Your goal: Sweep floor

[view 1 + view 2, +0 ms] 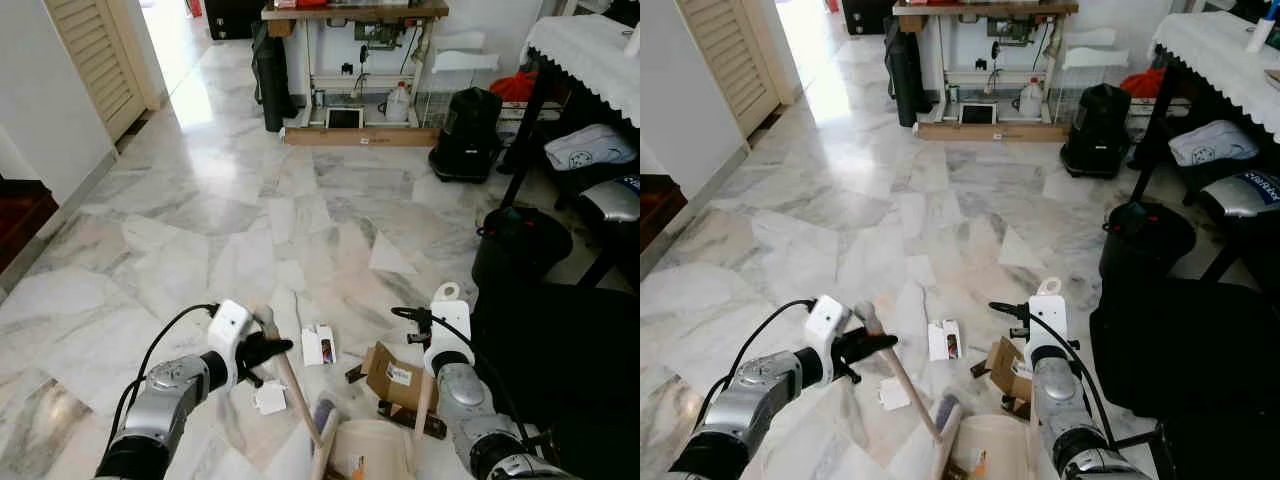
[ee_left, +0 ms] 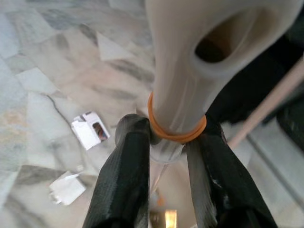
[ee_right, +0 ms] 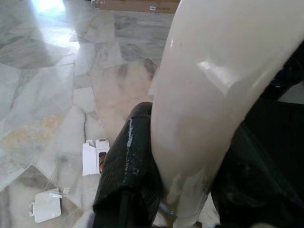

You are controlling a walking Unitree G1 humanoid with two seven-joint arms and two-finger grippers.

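My left gripper (image 1: 266,352) (image 2: 171,142) is shut on the cream top end of a broom handle (image 1: 266,322), just below an orange ring (image 2: 176,134). The wooden stick (image 1: 298,395) slants down to the brush beside a cream dustpan (image 1: 378,448) at the bottom edge. My right gripper (image 3: 185,190) is shut on the dustpan's cream handle (image 3: 209,95), whose looped end (image 1: 445,292) rises above the wrist. On the marble floor lie a small white carton (image 1: 319,345), crumpled white paper (image 1: 270,397) and a brown cardboard box (image 1: 393,376).
A black bin (image 1: 520,245) and a black chair (image 1: 570,360) are on the right, in front of a table with a white cloth (image 1: 590,50). A black bag (image 1: 466,135) and a desk (image 1: 350,15) stand at the back. A louvred door (image 1: 95,55) is at left.
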